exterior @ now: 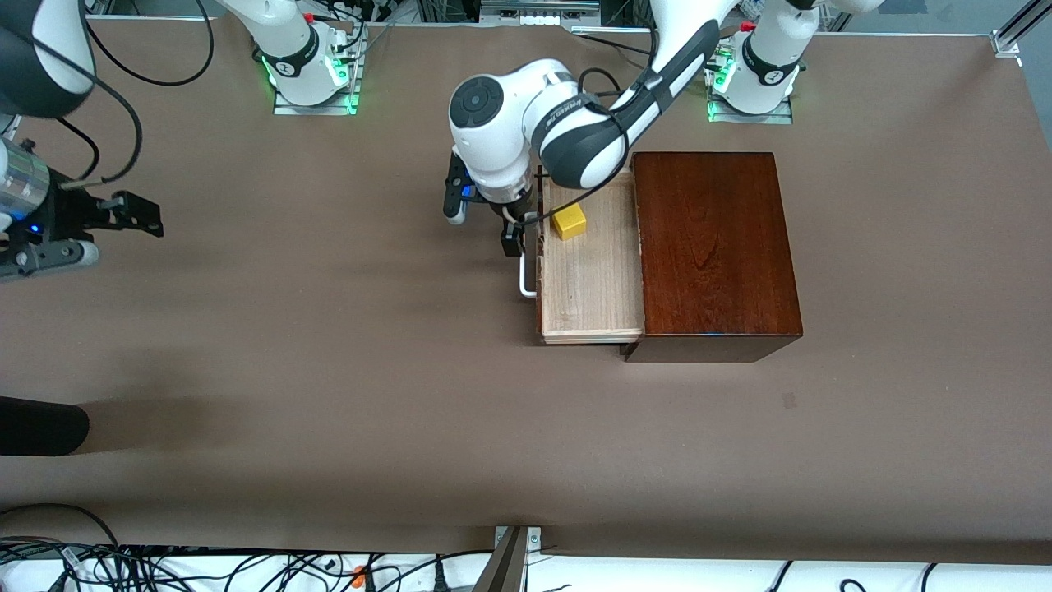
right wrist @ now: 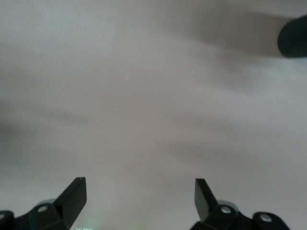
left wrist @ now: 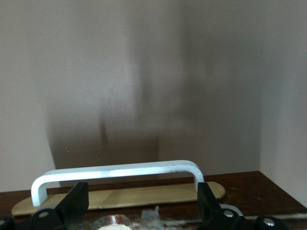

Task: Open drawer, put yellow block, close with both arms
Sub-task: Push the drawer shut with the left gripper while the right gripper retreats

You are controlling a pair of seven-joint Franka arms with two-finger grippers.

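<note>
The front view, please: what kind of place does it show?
Probably a robotics lab: two arms bolted along a brown-covered table, loose cables at its edge, and a test drawer holding a yellow block.

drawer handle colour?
White: the handle is a plain white bar, clearest in the left wrist view.

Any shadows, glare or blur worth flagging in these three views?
Front view: soft arm shadows on the table, mild sheen on the box. Left wrist view: dark shadow above the handle, which looks sharp. Right wrist view: bare, smeary cloth with a shadow band; open right gripper sharp.
</note>
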